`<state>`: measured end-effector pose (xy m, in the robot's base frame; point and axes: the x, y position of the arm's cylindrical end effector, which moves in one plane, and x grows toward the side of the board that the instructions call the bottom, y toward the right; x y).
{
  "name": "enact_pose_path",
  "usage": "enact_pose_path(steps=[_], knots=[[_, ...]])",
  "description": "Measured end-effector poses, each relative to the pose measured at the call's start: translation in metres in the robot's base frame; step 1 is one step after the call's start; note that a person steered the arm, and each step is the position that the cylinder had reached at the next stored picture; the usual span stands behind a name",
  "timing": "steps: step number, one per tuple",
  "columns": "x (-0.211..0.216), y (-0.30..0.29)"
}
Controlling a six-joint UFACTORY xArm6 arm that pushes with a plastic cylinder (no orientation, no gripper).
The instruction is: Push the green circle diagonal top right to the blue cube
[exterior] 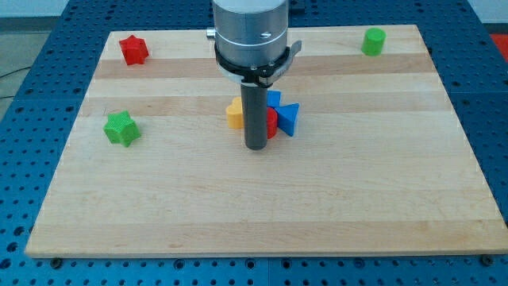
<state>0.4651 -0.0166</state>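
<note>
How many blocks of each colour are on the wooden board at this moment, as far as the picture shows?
Red: 2, a star and a block partly hidden behind my tip
Green: 2, a star and a circle
Blue: 2, a triangle and a cube, partly hidden
Yellow: 1, a block, shape unclear
Total: 7 visible

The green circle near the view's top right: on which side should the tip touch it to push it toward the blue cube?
Probably its right side, pushing leftward and down: the green circle stands up-right of the blue cube. My tip is now beside the centre cluster.
</note>
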Motion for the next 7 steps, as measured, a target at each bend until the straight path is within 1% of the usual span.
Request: enact_pose_path(steps=[5, 6, 7], knots=[[0.000, -0.012], [0.020, 0.018], [0.004, 0.131]])
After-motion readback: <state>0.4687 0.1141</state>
